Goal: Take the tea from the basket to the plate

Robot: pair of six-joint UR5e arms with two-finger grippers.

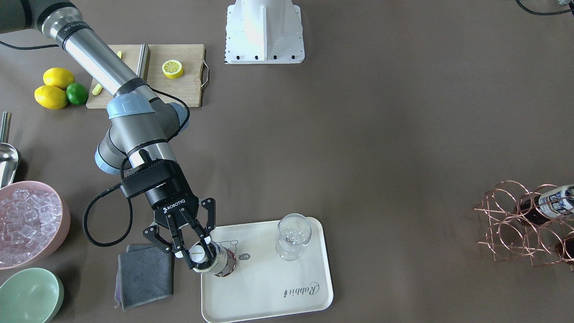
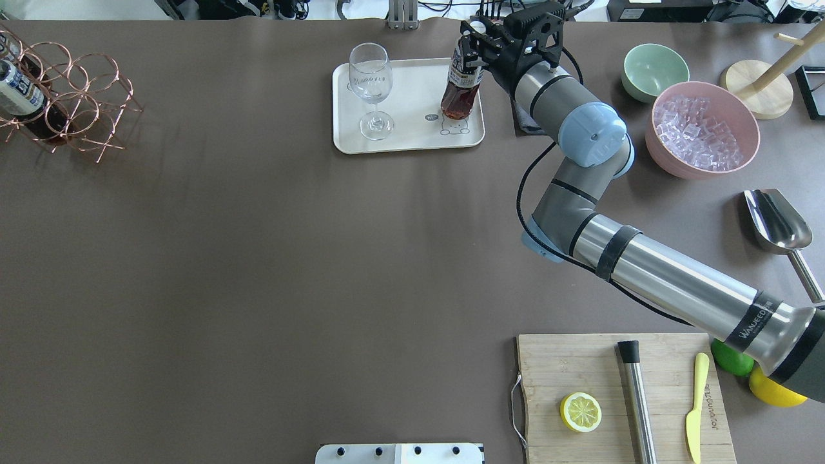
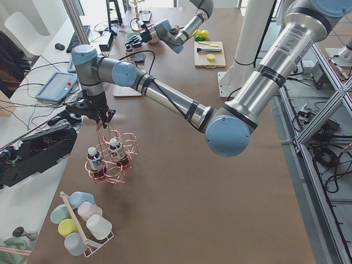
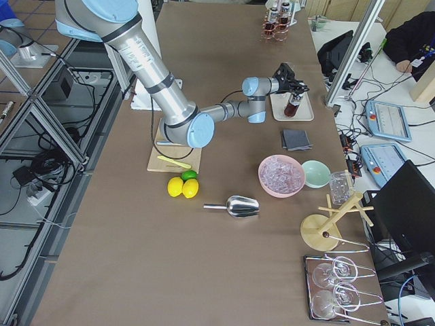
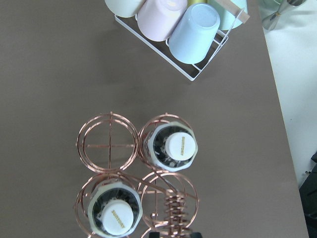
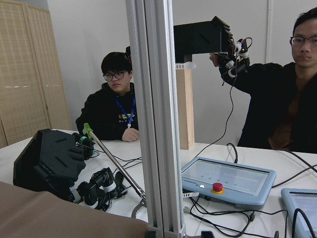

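The right gripper (image 1: 199, 255) has its fingers clamped on the neck of 1 tea bottle (image 1: 223, 264), just under its white cap. The bottle is tilted near a corner of the cream plate (image 1: 269, 287), over the small bear drawing, and its base appears to touch the plate. A wine glass (image 1: 291, 235) stands on the same plate, apart from the bottle. Well away across the brown table (image 2: 258, 258), the copper wire basket (image 2: 71, 96) holds 2 more bottles of the same kind. The left gripper (image 3: 98, 113) is at the top of the basket's coiled handle; I cannot tell whether its fingers are spread or closed. The carrying looks done. What seems left is to let go of the bottle and lift clear.
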